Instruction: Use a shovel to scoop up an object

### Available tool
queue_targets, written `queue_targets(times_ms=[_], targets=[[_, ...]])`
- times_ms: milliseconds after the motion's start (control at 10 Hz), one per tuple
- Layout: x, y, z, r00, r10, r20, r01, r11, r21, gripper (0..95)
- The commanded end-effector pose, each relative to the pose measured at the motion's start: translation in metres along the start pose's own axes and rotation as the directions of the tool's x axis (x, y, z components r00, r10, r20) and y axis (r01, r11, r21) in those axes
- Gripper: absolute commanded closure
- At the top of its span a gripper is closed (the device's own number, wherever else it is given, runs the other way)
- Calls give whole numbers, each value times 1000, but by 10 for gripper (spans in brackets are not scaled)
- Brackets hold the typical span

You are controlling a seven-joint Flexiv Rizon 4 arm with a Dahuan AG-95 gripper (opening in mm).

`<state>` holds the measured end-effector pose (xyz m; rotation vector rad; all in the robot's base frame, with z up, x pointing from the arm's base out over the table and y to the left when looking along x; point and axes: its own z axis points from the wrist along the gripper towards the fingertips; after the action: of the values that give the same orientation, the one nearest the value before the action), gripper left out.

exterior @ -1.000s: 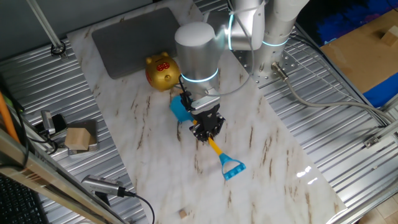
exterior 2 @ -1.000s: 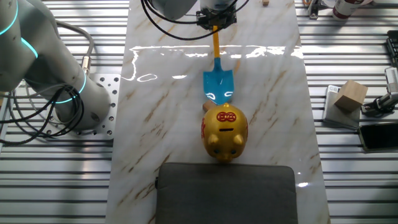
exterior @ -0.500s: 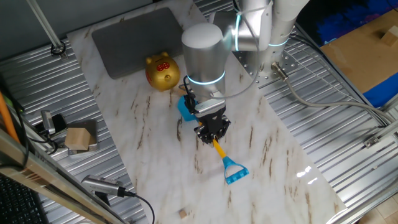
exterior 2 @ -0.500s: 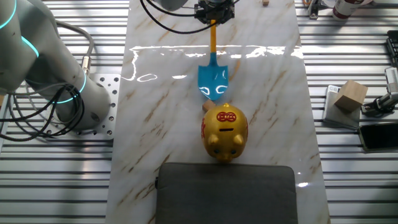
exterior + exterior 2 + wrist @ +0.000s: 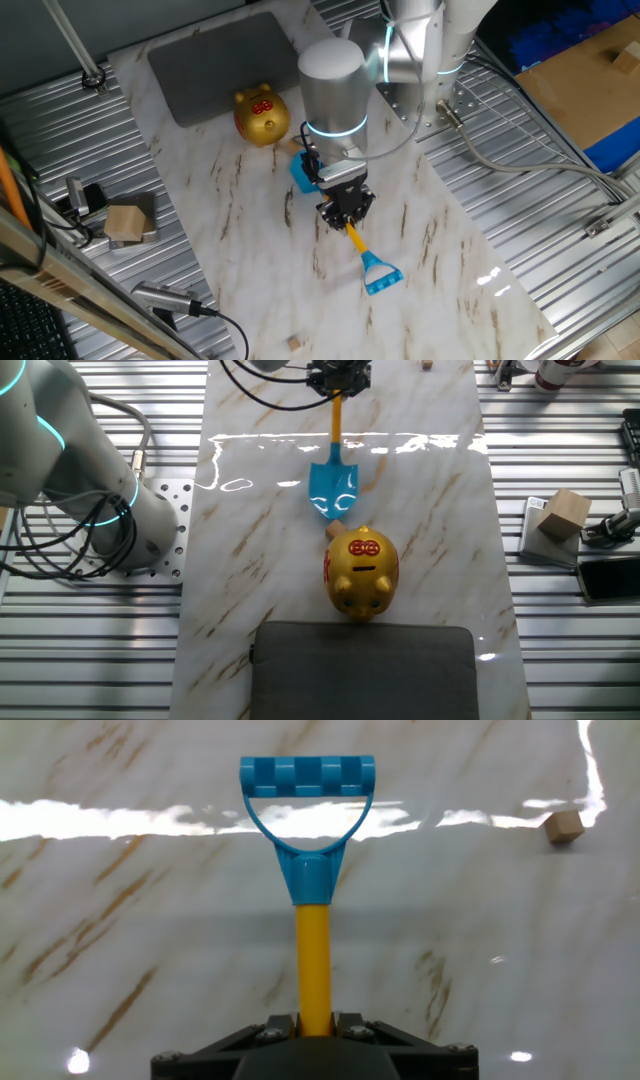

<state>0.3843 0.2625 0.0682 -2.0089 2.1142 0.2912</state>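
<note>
My gripper (image 5: pixel 345 212) is shut on the thin yellow shaft (image 5: pixel 312 955) of the toy shovel and holds it low over the marble board. Its light-blue blade (image 5: pixel 330 490) points at the gold pig bank, and the blue D-shaped end (image 5: pixel 382 274) points toward the board's front. A tiny tan cube (image 5: pixel 336 529) lies between the blade's tip and the pig, partly hidden. Another tiny tan cube (image 5: pixel 294 343) lies near the board's front edge and also shows in the hand view (image 5: pixel 566 825), to the right of the D-shaped end (image 5: pixel 307 795).
The gold pig bank (image 5: pixel 262 115) stands in front of a grey pad (image 5: pixel 225 60). A larger tan block (image 5: pixel 127 222) sits on the ribbed metal beside the board, near cables and small fixtures. The arm's base (image 5: pixel 70 480) stands at one side.
My gripper has drawn the shovel back from the pig bank and a little sideways. The blade's tip now stands farther from the pig.
</note>
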Motion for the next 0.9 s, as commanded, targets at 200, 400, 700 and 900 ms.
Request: queue_targets(times_ms=[200,400,700,900], targets=[[1,8,5,1000,-5,-11,5,1000,0,950],[2,13,8,1000,-14,-22,14,1000,0,950],[5,16,7,999,-21,-32,21,1000,-4,950],[9,18,5,999,-24,-34,24,1000,-8,950]])
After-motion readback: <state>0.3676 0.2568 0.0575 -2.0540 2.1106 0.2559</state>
